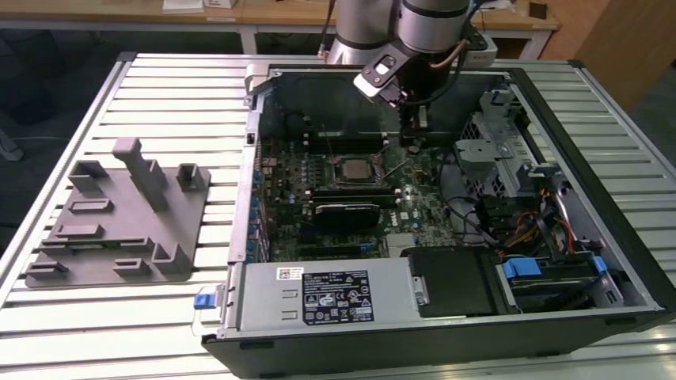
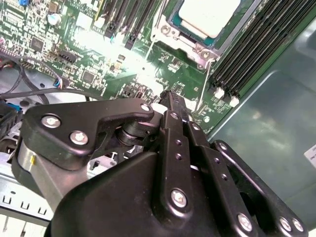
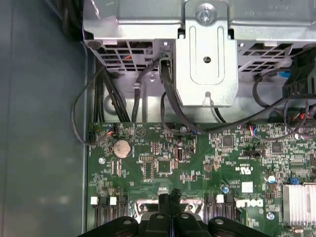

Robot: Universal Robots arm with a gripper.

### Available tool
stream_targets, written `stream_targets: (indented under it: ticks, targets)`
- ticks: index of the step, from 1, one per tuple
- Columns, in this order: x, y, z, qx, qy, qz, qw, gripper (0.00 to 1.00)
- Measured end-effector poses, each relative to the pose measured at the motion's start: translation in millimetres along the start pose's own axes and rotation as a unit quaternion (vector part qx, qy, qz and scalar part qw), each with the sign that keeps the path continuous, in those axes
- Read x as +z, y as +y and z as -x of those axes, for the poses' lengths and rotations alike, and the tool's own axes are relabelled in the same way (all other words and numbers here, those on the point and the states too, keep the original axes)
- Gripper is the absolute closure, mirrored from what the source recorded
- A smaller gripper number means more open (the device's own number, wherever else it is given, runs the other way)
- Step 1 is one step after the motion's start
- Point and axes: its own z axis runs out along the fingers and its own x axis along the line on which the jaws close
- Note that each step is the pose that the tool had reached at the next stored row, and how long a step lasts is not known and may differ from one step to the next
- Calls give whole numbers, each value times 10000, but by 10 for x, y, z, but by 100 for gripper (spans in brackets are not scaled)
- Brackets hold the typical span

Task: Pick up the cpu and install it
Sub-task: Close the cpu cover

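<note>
On the exterior view's left, one grey plastic fixture stands on the slatted worktop. Just beside it lies one open computer case with a single motherboard flat on its floor.

Near the middle of that board is one cpu. It sits in the one socket, silver top up, and no other chip of its kind is in view. In the second wrist view a thin wire lever runs beside the socket. Whether it is latched I cannot tell.

I judge the cpu to be light, stiff and thin. Its polished metal top would be slippery under a pinch from above. The underside carries fine contacts that are easily damaged, so a tilt or a scrape would be risky. The safest hold is across two opposite edges of its pale rim, kept level and with gentle force.

Further to the exterior view's right, the one gripper hangs low over the board, near the socket but apart from it. In both wrist views its fingers are pressed together with nothing between them, so it is closed and empty-handed. Beyond it, at the case's far side, stands one metal drive cage with cables trailing below.
</note>
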Motion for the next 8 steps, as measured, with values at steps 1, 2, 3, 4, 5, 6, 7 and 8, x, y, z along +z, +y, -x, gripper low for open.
stream_targets:
  ticks: [1, 2, 3, 4, 5, 6, 7, 8]
  targets:
    - [1, 13, 0, 0, 0, 0, 10000, 89]
    - [1, 26, 0, 0, 0, 0, 10000, 89]
    - [2, 39, -1, 0, 0, 0, 10000, 89]
    - [2, 51, -1, 0, 0, 0, 10000, 89]
    - [3, 64, -1, 1, 0, 0, 10000, 89]
    - [3, 77, -1, 0, 0, 0, 10000, 89]
    - [4, 91, -1, 0, 0, 0, 10000, 89]
    - [5, 106, -2, 0, 0, 0, 10000, 89]
